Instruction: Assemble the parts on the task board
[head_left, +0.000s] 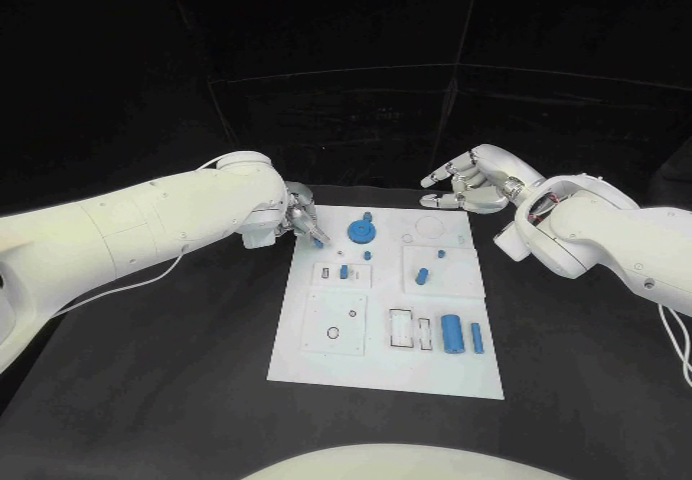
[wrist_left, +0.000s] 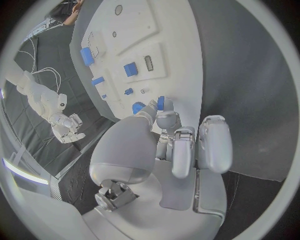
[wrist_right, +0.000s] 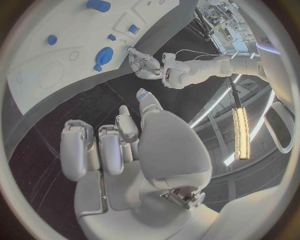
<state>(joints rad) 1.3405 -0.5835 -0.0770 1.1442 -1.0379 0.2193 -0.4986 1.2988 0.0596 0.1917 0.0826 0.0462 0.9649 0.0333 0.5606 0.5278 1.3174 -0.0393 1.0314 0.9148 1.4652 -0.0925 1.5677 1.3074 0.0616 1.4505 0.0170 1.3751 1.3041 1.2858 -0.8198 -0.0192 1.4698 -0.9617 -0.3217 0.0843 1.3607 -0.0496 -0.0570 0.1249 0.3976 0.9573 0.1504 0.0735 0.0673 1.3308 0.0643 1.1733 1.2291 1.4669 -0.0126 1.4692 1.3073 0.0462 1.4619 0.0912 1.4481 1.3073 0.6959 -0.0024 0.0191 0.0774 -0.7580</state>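
Your task board (head_left: 387, 340) is a white rectangular plate lying flat in the middle of the black table (head_left: 173, 370), its long side running away from you; its face is cut with shallow recesses, a square panel with a small ring near the front left and two narrow slots beside it. The blue parts are scattered across it: a round disc with a knob (head_left: 362, 233) at the far end, a small peg (head_left: 421, 276) mid-board, and two cylinders lying flat near the front right. You have the left hand (head_left: 299, 222) at the board's far left corner, fingers curled together; a blue tip (wrist_left: 160, 103) shows at the fingertips, which may be a pinched part, though you cannot tell for certain. Your right hand (head_left: 476, 185) hovers beyond the far right corner, fingers loosely spread and holding nothing.
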